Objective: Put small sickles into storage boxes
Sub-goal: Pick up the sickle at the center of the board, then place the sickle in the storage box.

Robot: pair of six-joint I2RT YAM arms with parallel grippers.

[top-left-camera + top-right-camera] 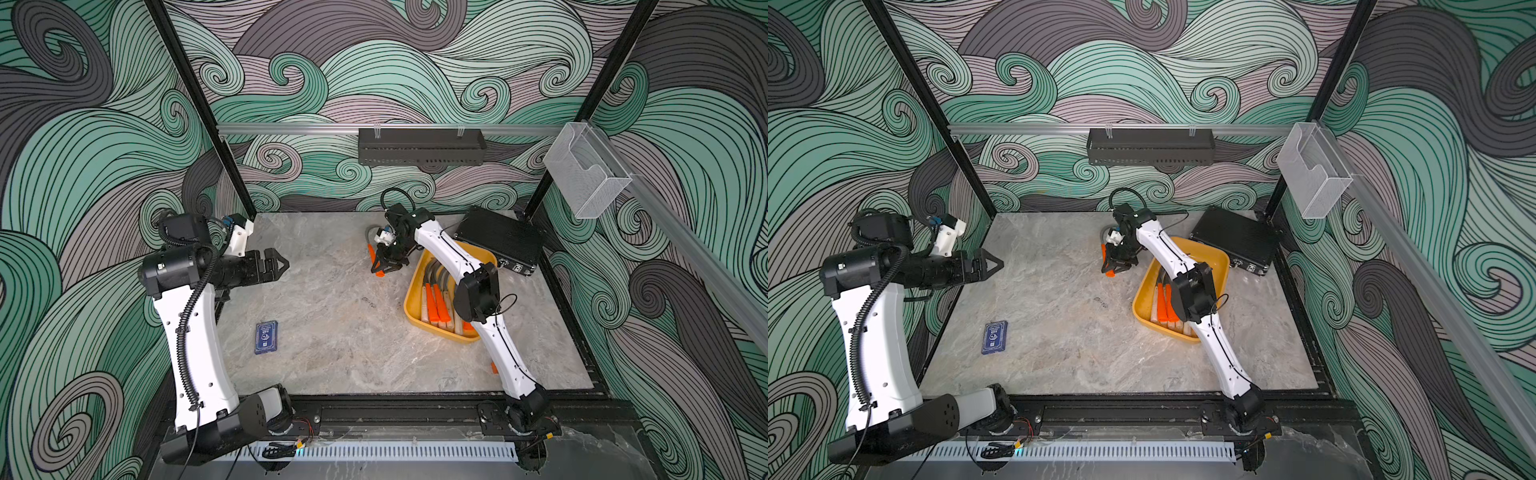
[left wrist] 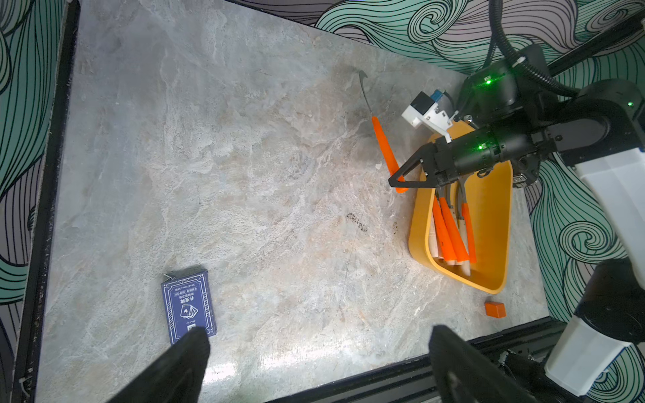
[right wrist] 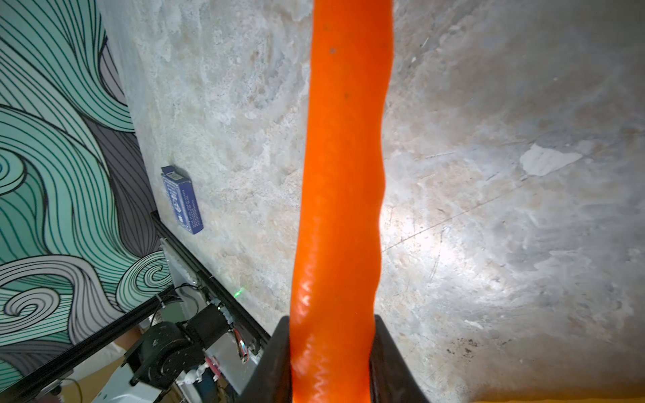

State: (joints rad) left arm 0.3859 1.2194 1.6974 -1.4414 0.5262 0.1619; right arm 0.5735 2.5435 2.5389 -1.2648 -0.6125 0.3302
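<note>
One orange-handled sickle point(image 2: 383, 150) is outside the tray. The right gripper point(image 3: 331, 322) pinches its handle just left of the tray's far end. The yellow tray point(image 1: 409, 309), right of centre, already holds several sickles point(image 2: 450, 233). No loose sickle shows on the table point(image 1: 332, 332). The left gripper point(image 1: 279, 262) hangs at far left, jaws spread, empty. Remaining, by estimate: carry this sickle over the tray and release.
</note>
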